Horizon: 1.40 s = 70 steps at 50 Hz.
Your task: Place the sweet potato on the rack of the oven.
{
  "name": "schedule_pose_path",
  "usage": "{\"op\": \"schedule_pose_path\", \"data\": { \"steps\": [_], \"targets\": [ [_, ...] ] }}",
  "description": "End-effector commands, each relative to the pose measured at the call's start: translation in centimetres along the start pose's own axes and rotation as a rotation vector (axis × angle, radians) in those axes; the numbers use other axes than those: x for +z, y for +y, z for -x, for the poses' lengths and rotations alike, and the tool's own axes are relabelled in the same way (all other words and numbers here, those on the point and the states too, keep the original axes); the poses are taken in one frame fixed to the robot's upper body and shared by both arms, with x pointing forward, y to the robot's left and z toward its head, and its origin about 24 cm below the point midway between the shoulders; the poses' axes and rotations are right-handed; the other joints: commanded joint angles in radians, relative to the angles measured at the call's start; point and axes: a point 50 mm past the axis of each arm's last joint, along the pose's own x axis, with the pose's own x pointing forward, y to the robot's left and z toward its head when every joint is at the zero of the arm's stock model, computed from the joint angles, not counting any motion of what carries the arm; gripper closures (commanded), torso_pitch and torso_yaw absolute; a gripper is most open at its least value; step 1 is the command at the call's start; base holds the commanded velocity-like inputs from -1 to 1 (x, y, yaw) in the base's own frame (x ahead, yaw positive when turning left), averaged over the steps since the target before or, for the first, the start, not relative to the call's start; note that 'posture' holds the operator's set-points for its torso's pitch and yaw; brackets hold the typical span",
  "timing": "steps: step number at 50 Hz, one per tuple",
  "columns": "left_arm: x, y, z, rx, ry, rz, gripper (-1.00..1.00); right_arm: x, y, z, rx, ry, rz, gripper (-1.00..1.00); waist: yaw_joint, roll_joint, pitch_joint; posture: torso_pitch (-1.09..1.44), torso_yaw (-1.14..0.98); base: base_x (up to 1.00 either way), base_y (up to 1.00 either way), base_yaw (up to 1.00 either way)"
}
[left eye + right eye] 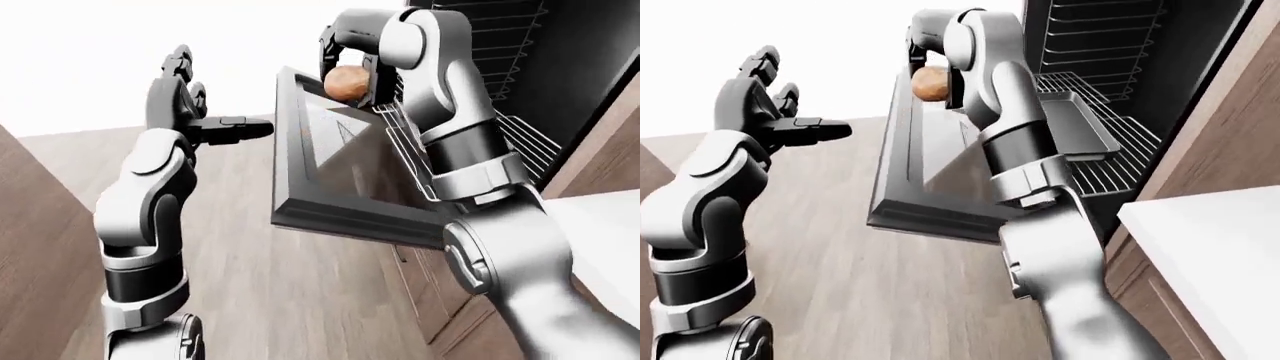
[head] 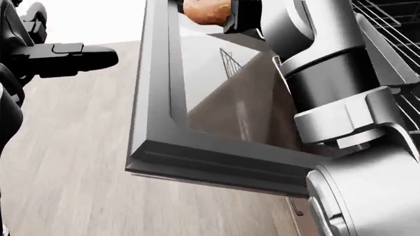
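My right hand (image 1: 350, 64) is shut on the brown sweet potato (image 1: 348, 81), held high over the far edge of the lowered oven door (image 1: 330, 180). The same sweet potato (image 1: 930, 82) shows in the right-eye view, left of the open oven cavity. The pulled-out oven rack (image 1: 1110, 161) lies to the right of the arm, with a grey baking tray (image 1: 1075, 127) resting on it. My left hand (image 1: 190, 112) is raised left of the door, open, with a finger stretched toward the door and nothing in it.
Upper wire racks (image 1: 1100, 37) fill the dark oven cavity. A white countertop (image 1: 1210, 255) over wooden cabinets (image 1: 440, 300) stands at the right. Wood floor (image 1: 890, 300) spreads below the door, and a wooden panel (image 1: 30, 247) rises at the left edge.
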Motion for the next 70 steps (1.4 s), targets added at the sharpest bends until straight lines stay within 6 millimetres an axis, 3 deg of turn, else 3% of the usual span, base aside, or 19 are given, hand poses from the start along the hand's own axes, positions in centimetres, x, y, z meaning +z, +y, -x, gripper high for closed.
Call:
{"op": "schedule_pose_path", "data": {
  "steps": [1,3,4,5,12,15,24,26,28,29,30,39,45,54,58,59,63,67,70],
  "targets": [
    [1.7,-0.1,-0.2,-0.004,-0.063,0.001,-1.0,0.1,-2.0,0.8,-0.073,0.0,0.009,1.0,-0.001,-0.009,-0.016,0.0,0.0,0.1,-0.19,0.0],
    [2.1,-0.2,-0.6,-0.004,-0.063,-0.007,-1.0,-0.2,-2.1,0.8,-0.077,0.006,0.009,1.0,0.001,-0.068,-0.028,0.0,0.0,0.11,-0.19,0.0],
    [2.3,-0.2,-0.7,-0.006,-0.066,-0.011,-1.0,-0.2,-2.1,0.8,-0.077,0.005,0.007,1.0,0.006,-0.024,-0.015,0.0,0.0,0.12,-0.2,0.0],
    [2.5,-0.3,-0.7,-0.006,-0.067,-0.012,-1.0,-0.3,-2.1,0.8,-0.078,0.007,0.007,1.0,0.009,-0.034,-0.023,0.0,0.0,0.14,-0.23,0.0],
    [2.3,-0.3,-0.9,-0.011,-0.066,-0.01,-1.0,-0.5,-1.8,0.9,-0.074,0.015,0.005,1.0,0.013,0.038,-0.005,0.0,0.0,0.16,-0.26,0.0],
    [2.2,-0.3,-0.8,-0.012,-0.066,-0.008,-1.0,-0.5,-1.8,0.9,-0.074,0.016,0.006,1.0,0.004,0.1,-0.012,0.0,0.0,0.16,-0.27,0.0],
    [1.8,0.0,-0.7,-0.008,-0.064,-0.003,-1.0,-0.3,-1.5,0.7,-0.071,0.015,0.012,1.0,0.005,0.048,-0.018,0.0,0.0,0.16,-0.26,0.0],
    [1.7,0.0,-0.7,-0.008,-0.063,-0.003,-1.0,-0.4,-1.4,0.7,-0.069,0.015,0.012,1.0,0.012,0.012,-0.019,0.0,0.0,0.16,-0.26,0.0],
    [1.5,0.1,-0.8,-0.008,-0.062,-0.003,-1.0,-0.5,-1.4,0.7,-0.069,0.018,0.011,1.0,0.014,-0.064,-0.04,0.0,0.0,0.16,-0.25,0.0],
    [1.5,0.1,-0.8,-0.009,-0.062,-0.002,-1.0,-0.5,-1.4,0.7,-0.068,0.019,0.011,1.0,0.007,-0.021,-0.025,0.0,0.0,0.16,-0.26,0.0],
    [1.5,0.1,-0.9,-0.009,-0.062,0.0,-1.0,-0.5,-1.3,0.6,-0.067,0.019,0.011,1.0,0.012,-0.038,-0.021,0.0,0.0,0.16,-0.26,0.0],
    [1.2,0.3,-0.9,-0.011,-0.061,0.0,-1.0,-0.3,-1.0,0.3,-0.063,0.015,0.006,1.0,0.007,0.013,-0.007,0.0,0.0,0.2,-0.07,0.0],
    [1.3,0.2,-0.8,-0.013,-0.062,0.001,-1.0,-0.2,-1.2,0.4,-0.066,0.015,0.011,1.0,-0.016,0.114,-0.026,0.0,0.0,0.27,0.0,0.0],
    [1.3,0.2,-0.9,-0.016,-0.063,0.003,-1.0,-0.4,-1.0,0.4,-0.06,0.017,0.013,1.0,-0.005,0.051,-0.02,0.0,0.0,0.2,0.0,0.0],
    [1.2,0.2,-0.8,-0.015,-0.062,0.003,-1.0,-0.3,-1.1,0.4,-0.066,0.009,0.007,1.0,-0.001,-0.034,-0.015,0.0,0.0,0.0,0.0,0.0],
    [1.3,0.2,-0.8,-0.016,-0.063,0.002,-1.0,-0.3,-1.0,0.4,-0.066,0.008,0.009,1.0,0.005,0.012,-0.003,0.0,0.0,0.0,0.0,0.0],
    [1.3,0.1,-0.8,-0.019,-0.064,0.003,-1.0,-0.3,-1.1,0.5,-0.067,0.009,0.011,1.0,-0.005,-0.003,-0.005,0.0,0.0,0.0,0.0,0.0],
    [1.4,0.2,-0.7,-0.018,-0.065,0.004,-1.0,-0.3,-1.1,0.5,-0.073,0.011,0.009,1.0,-0.018,0.048,0.009,0.0,0.0,0.0,0.0,0.0],
    [1.4,0.2,-0.7,-0.017,-0.065,0.003,-1.0,-0.4,-1.0,0.4,-0.073,0.012,0.009,1.0,-0.026,0.038,-0.009,0.0,0.0,0.0,0.0,0.0]
  ]
}}
